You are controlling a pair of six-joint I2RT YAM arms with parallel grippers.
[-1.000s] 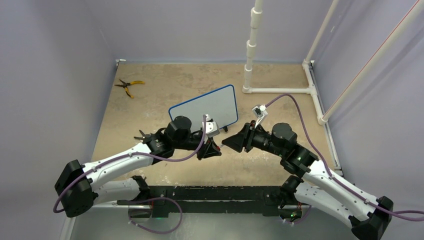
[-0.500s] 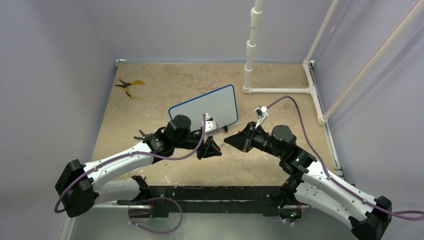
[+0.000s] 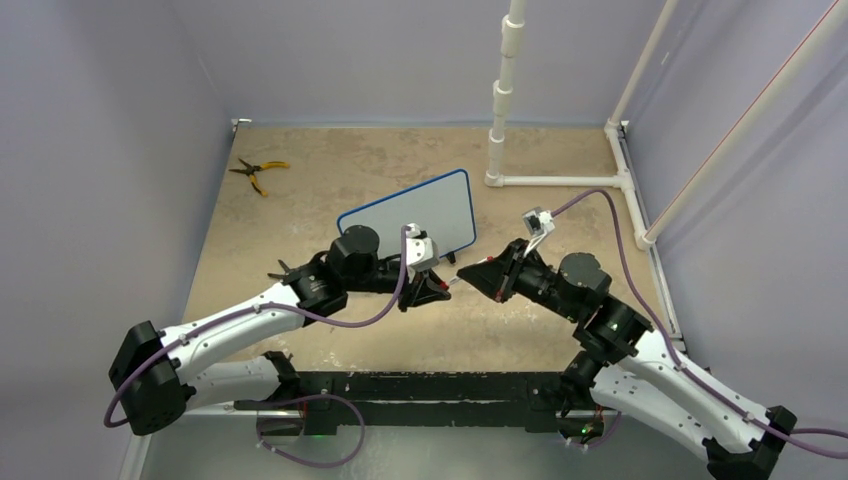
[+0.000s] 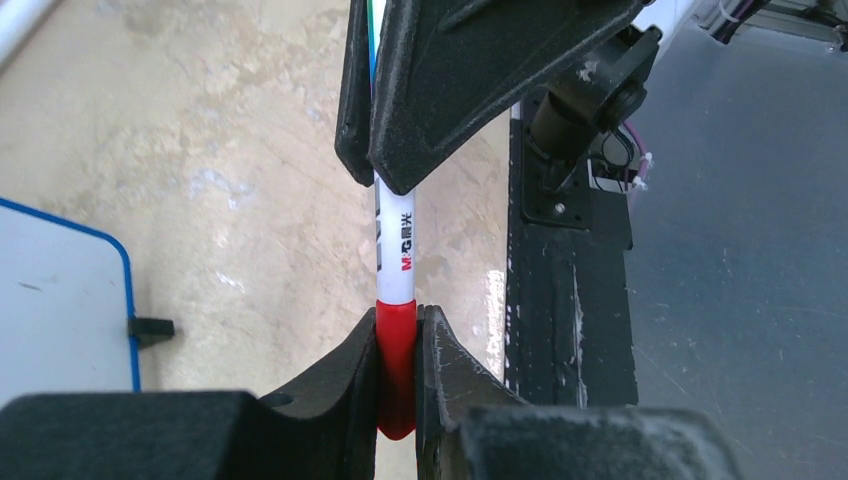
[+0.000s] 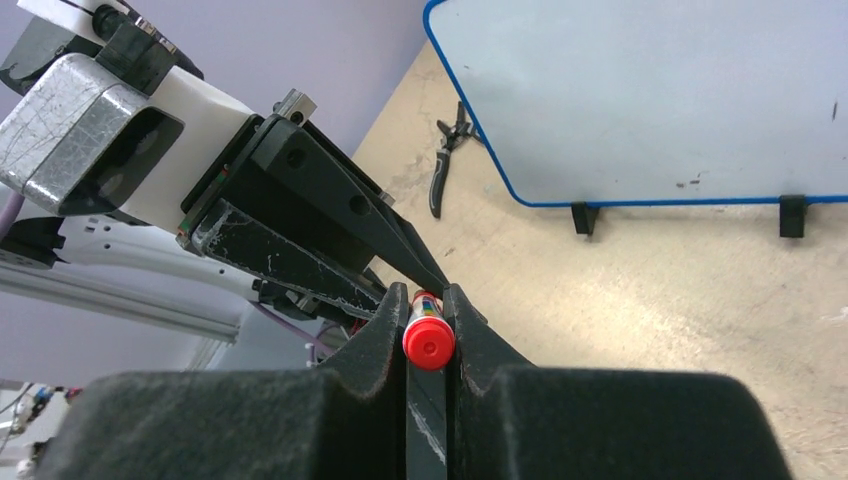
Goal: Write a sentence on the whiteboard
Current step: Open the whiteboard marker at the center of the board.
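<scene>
Just in front of the whiteboard point(image 3: 420, 210), the left gripper point(image 4: 398, 335) clamps the red cap of the marker point(image 4: 397, 250); the right gripper point(image 5: 427, 305) clamps its barrel.

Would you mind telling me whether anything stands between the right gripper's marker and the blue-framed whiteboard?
Only bare beige tabletop lies between the right gripper and the small blue-framed whiteboard. The left gripper, though, is shut on the white marker's red cap, which seems not yet off.

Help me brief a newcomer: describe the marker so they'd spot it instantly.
Find the blue-framed whiteboard. In front of it, the left gripper and right gripper meet, both clamped on the marker. Its white barrel and red cap stand out against the black grippers.
</scene>
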